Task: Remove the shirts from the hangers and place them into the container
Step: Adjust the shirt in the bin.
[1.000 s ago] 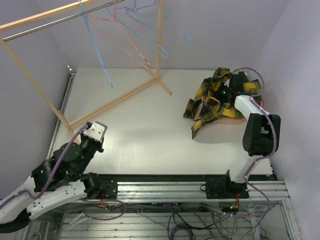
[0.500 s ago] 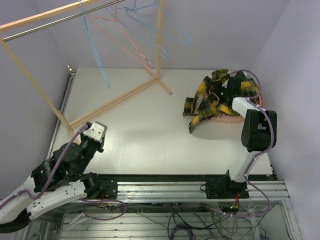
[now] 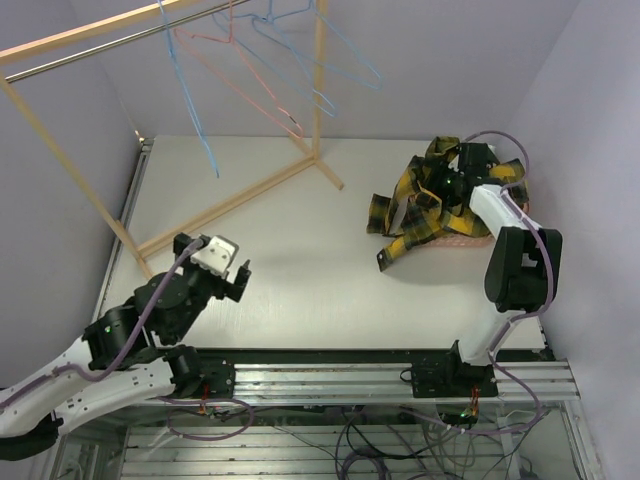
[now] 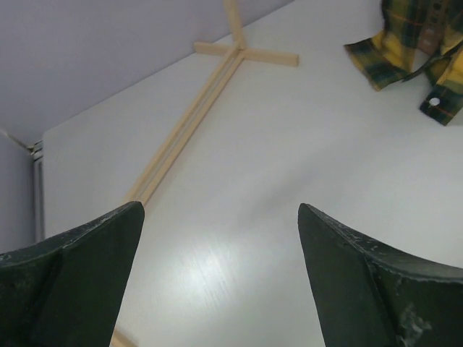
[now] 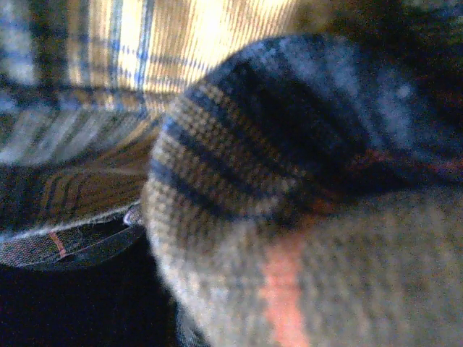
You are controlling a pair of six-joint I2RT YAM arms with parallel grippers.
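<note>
Well, left tool (image 4: 219, 211) at full spread, empty, above table (image 4: 289, 144)

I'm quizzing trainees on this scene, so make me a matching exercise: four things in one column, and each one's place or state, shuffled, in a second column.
1 plaid shirt
2 hangers
3 left end effector
4 container

A bare, on the rail
B open above the table
C mostly hidden under the shirt
D heaped at the table's right, one part trailing onto it

Pairs: 1-D, 2-A, 3-B, 4-C
</note>
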